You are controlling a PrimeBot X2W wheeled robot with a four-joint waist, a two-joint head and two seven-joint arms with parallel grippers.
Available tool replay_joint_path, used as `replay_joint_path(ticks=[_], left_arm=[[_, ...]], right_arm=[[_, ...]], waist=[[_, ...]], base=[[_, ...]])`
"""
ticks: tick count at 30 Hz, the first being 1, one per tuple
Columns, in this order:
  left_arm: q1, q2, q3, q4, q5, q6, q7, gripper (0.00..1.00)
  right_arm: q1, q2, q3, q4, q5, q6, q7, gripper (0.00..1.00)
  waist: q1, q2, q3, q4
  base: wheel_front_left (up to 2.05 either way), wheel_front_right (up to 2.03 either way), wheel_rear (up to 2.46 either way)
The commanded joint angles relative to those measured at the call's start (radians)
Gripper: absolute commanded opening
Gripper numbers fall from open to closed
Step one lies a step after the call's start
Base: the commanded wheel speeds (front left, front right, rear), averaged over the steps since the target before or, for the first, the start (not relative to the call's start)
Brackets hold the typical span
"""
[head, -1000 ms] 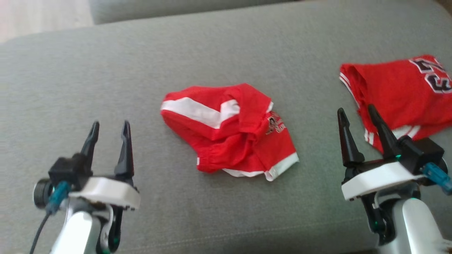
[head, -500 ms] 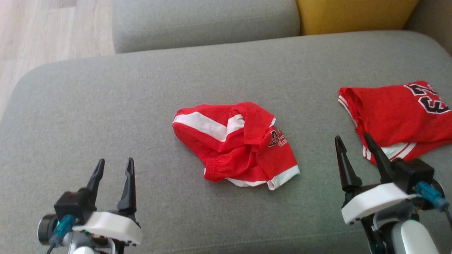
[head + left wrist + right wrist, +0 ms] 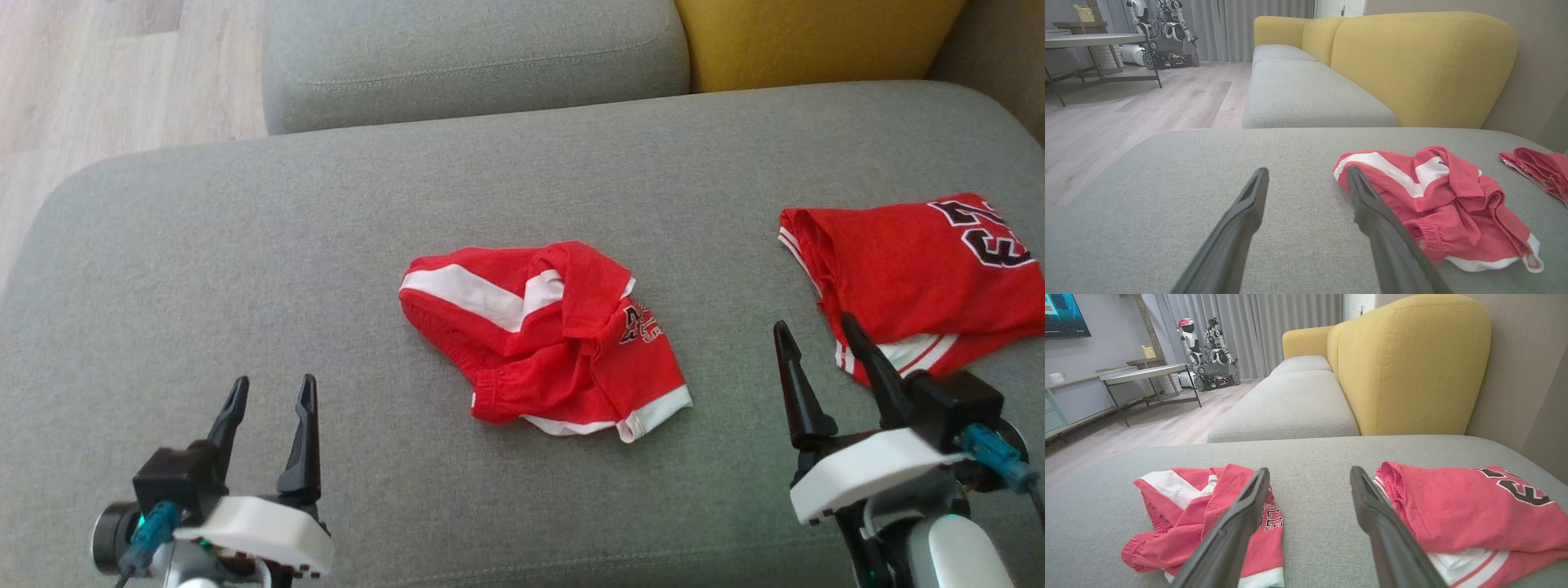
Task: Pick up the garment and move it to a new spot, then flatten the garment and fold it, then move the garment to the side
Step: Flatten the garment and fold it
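A crumpled red garment (image 3: 547, 335) with white stripes and trim lies in the middle of the grey sofa cushion (image 3: 245, 245). My left gripper (image 3: 273, 382) hovers open at the lower left, well short of the cloth and holding nothing. In the left wrist view the garment (image 3: 1437, 204) sits just right of the open left gripper (image 3: 1306, 171). My right gripper (image 3: 815, 323) stands open at the lower right, empty, between the garment and a folded jersey. The right wrist view shows the garment (image 3: 1200, 510) to the left of the open right gripper (image 3: 1309, 470).
A folded red jersey (image 3: 914, 269) with dark numerals lies at the cushion's right end, close to my right fingers. Behind are another grey seat (image 3: 473, 57) and a yellow backrest (image 3: 816, 37). Wooden floor (image 3: 98, 73) lies off the left edge.
The head camera has shifted, so the whole picture sits lower and shows more of the sofa behind. The garment and jersey lie as before; both grippers stay open.
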Motion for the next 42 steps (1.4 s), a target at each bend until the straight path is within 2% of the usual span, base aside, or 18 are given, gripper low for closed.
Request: replay_joint_path(ticks=[1, 16, 20, 28, 37, 42], left_arm=[[-0.04, 0.023, 0.035, -0.037, -0.006, 0.006, -0.001, 1.0], [-0.046, 0.025, 0.023, -0.042, -0.01, 0.014, 0.008, 1.0], [-0.066, 0.024, 0.012, -0.036, -0.015, 0.002, 0.014, 1.0], [-0.264, 0.0, -0.038, 0.044, -0.044, -0.09, 0.068, 1.0], [-0.46, -0.049, -0.065, 0.353, -0.143, -0.207, 0.179, 1.0], [-0.518, -0.068, -0.053, 0.482, -0.201, -0.255, 0.189, 1.0]], right_arm=[[-0.026, -0.004, 0.023, -0.041, 0.001, -0.001, -0.002, 1.0], [-0.031, -0.004, 0.026, -0.038, 0.014, -0.001, -0.003, 1.0], [-0.033, -0.004, 0.025, -0.041, 0.016, -0.001, -0.003, 1.0], [-0.085, -0.004, 0.05, -0.058, 0.017, -0.001, -0.002, 1.0], [-0.143, -0.004, 0.093, -0.039, 0.028, -0.001, -0.021, 1.0], [-0.155, -0.004, 0.092, -0.024, 0.036, -0.001, -0.035, 1.0]], waist=[[0.0, 0.0, 0.001, 0.001], [0.0, 0.0, 0.005, 0.004], [0.0, 0.0, 0.013, 0.007], [0.0, 0.0, 0.114, -0.015], [0.0, 0.0, 0.216, -0.09], [0.0, 0.0, 0.241, -0.113]], base=[[0.0, 0.0, 0.0], [0.0, 0.0, 0.0], [0.0, 0.0, 0.0], [0.0, 0.0, 0.0], [0.0, 0.0, 0.0], [0.0, 0.0, 0.0]])
